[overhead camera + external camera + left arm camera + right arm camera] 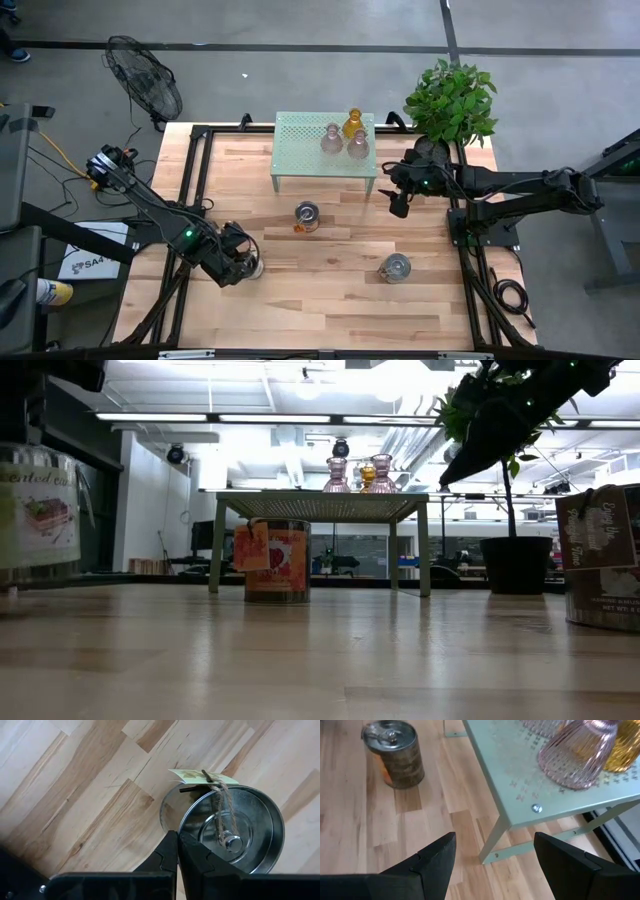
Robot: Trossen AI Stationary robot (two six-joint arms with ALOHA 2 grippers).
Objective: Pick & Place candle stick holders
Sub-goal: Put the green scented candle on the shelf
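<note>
Two pinkish glass candle stick holders point(331, 138) point(358, 146) and an amber one point(352, 123) stand on the mint-green stand point(300, 165). Three silver tin holders are on the table: one at the middle point(307, 213), one at the near right point(396, 267), one at the near left point(250, 827) with a twine-tied tag on its lid. My left gripper point(177, 847) is shut just above that tin's rim. My right gripper point(495, 865) hangs open beside the stand's right near corner point(520, 815), holding nothing. My left gripper points steeply down with its shut fingertips point(172, 845) over the near rim point(187, 822) of the left tin's lid. Whether they touch the rim I cannot tell.
A potted green plant point(452, 100) stands at the far right corner, behind my right arm. A black fan point(145, 80) sits on the floor beyond the far left corner. Bare wood lies along the table's near edge between the two near tins.
</note>
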